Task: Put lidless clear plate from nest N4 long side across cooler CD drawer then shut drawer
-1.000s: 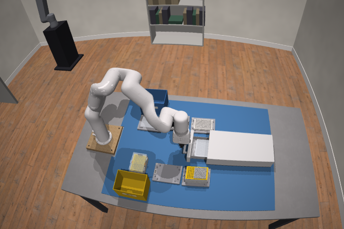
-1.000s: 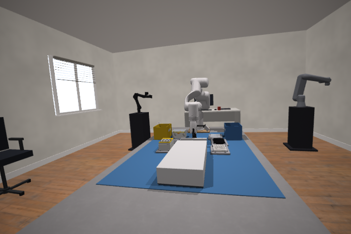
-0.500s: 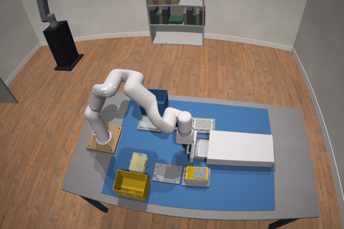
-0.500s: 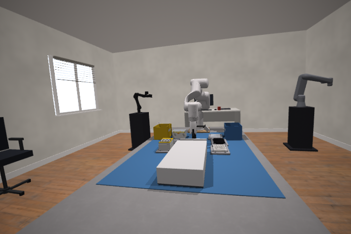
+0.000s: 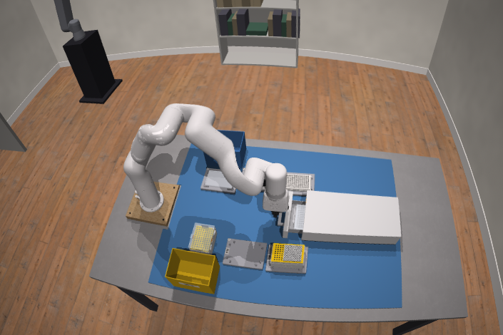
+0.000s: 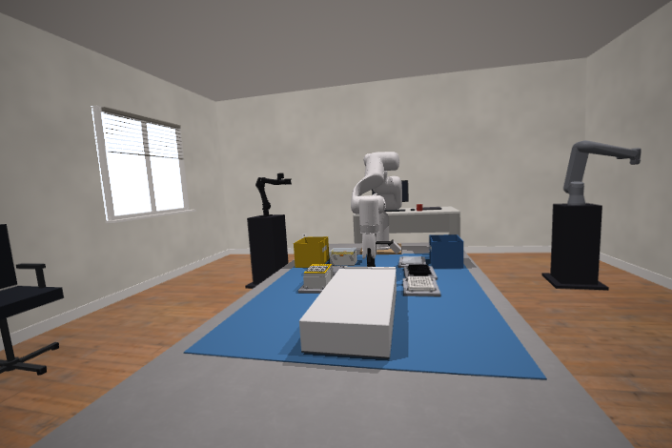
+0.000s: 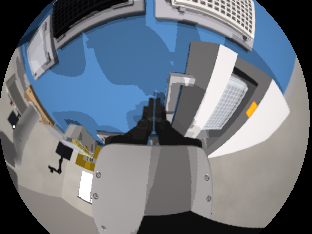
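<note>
Lying flat in part-open drawer point(image 5: 287, 221), clear plate point(image 5: 299, 217) w/ gridded wells; jaws pressed together.

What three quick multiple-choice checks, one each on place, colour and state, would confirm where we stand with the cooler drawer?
1. Where is the clear ribbed plate?
A. in the white cooler's drawer
B. on the grey nest plate by the yellow bin
C. between the gripper's fingers

2. What colour is the cooler's lamp?
A. green
B. amber
C. unlit

3. How does the black two-finger gripper stand?
A. wide open
B. shut on the plate
C. shut, holding nothing

Answers:
1 A: the top view shows the plate inside the partly open drawer.
2 B: the wrist view shows an amber patch on the cooler's front.
3 C: the fingers meet with nothing between them, beside the drawer's front.
</note>
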Robot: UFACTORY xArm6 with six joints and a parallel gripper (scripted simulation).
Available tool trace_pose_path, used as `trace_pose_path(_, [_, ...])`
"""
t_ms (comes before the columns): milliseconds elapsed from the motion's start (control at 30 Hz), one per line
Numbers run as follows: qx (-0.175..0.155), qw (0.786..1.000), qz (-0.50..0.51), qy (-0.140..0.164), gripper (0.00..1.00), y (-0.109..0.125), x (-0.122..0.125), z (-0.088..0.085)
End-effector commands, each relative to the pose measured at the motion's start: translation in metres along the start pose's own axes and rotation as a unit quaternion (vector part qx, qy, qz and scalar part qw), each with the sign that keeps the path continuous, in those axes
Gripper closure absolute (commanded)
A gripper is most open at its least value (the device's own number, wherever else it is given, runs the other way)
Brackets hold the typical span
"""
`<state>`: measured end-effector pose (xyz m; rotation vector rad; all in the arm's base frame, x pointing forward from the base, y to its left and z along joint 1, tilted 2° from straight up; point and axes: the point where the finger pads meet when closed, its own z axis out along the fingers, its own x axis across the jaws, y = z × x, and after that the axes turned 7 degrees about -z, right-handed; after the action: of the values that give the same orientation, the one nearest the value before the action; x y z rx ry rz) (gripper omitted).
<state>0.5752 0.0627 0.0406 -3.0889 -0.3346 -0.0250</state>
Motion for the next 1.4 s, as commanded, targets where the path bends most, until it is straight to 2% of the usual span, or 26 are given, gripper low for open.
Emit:
trace_pose_path(0, [0.000,1.000,0.000,0.003,1.00,0.001,0.008,-0.002])
trace_pose_path(1367, [0.000,1.000,0.000,0.003,1.00,0.008,0.064,-0.003])
